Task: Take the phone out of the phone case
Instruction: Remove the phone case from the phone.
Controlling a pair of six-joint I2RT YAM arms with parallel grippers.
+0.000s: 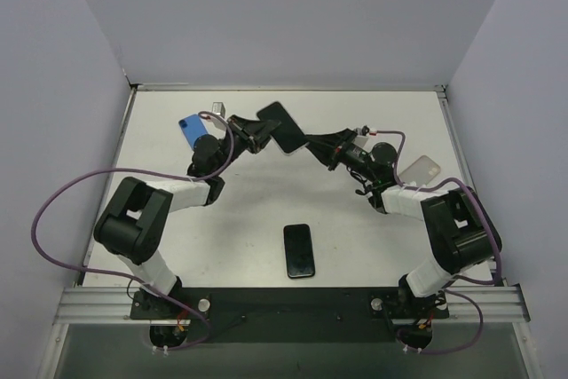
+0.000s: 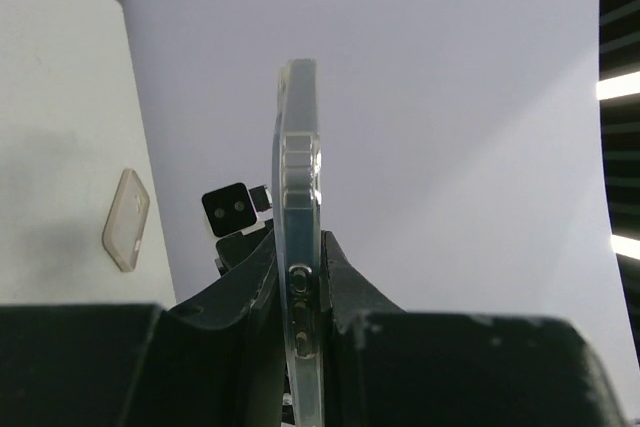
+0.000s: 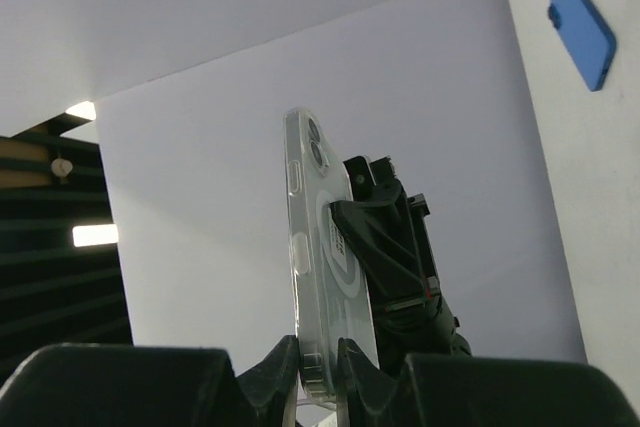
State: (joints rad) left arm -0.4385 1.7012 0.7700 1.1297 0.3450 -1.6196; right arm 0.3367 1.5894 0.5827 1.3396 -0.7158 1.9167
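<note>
Left tool and right tool (arms reaching inward) pinch the phone.

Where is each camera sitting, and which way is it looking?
Top external: high above and behind the arms, looking down at the table; both arms show.
Left wrist: on the left arm, looking along the left tool at the cased phone's edge; its fingers show.
Right wrist: on the right arm, looking along the right tool at that phone; its fingers show.
Shared: both wrist views see the same cased phone, pinched from opposite sides.
</note>
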